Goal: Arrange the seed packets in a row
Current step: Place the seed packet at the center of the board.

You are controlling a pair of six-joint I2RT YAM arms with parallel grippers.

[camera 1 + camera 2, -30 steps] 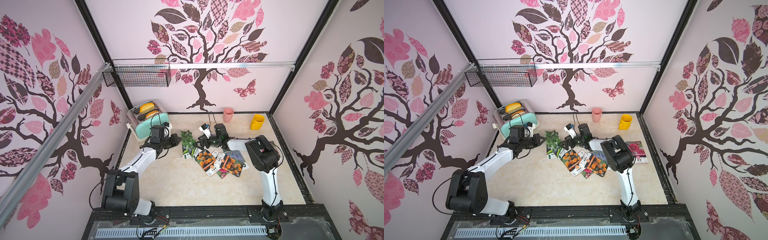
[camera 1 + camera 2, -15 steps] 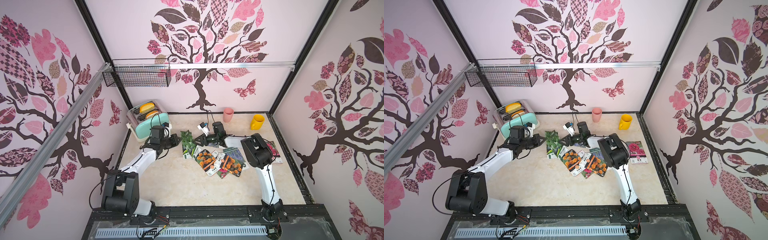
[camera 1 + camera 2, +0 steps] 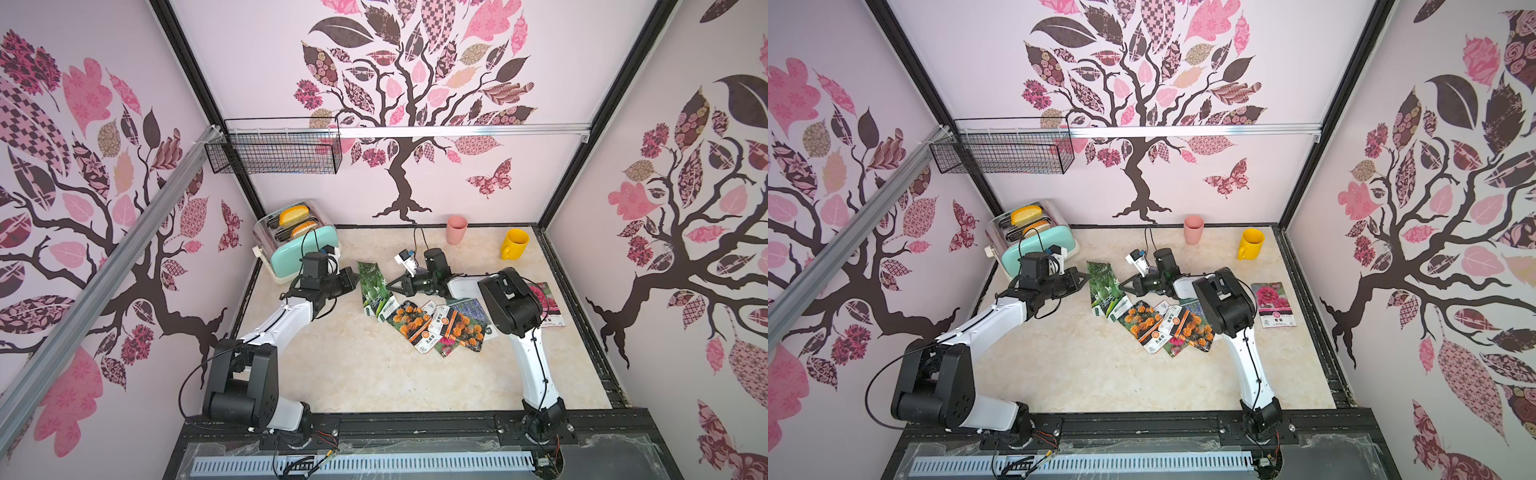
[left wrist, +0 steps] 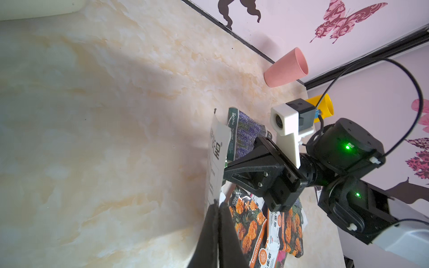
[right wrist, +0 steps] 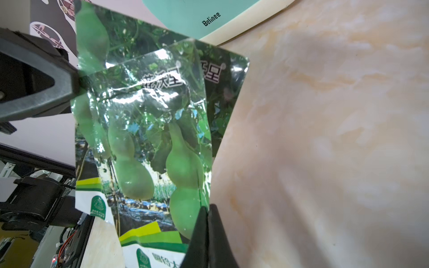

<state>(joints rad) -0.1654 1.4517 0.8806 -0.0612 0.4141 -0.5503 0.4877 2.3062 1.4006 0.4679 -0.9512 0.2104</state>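
Two overlapping green gourd seed packets [image 3: 374, 289] [image 3: 1105, 286] stand tilted up between my grippers. My left gripper [image 3: 354, 276] [image 4: 218, 204] is shut on one edge of them, seen edge-on as a white strip [image 4: 217, 160]. My right gripper [image 3: 389, 286] [image 5: 207, 208] is shut on the opposite edge of the front gourd packet [image 5: 148, 143]. Beside them, two orange marigold packets [image 3: 409, 322] [image 3: 459, 326] overlap a lavender packet [image 3: 469, 306] and a partly hidden magenta one [image 3: 446, 345]. Another magenta flower packet [image 3: 1273, 303] lies alone to the right.
A mint toaster [image 3: 297, 245] stands at the back left, close behind my left wrist. A pink cup [image 3: 457, 230] and a yellow mug [image 3: 514, 244] stand by the back wall. A wire basket [image 3: 276, 151] hangs on the wall above.
My right gripper was already at the gourd packets, open, and has shut on the front one's edge. The left arm has stayed still, shut throughout.
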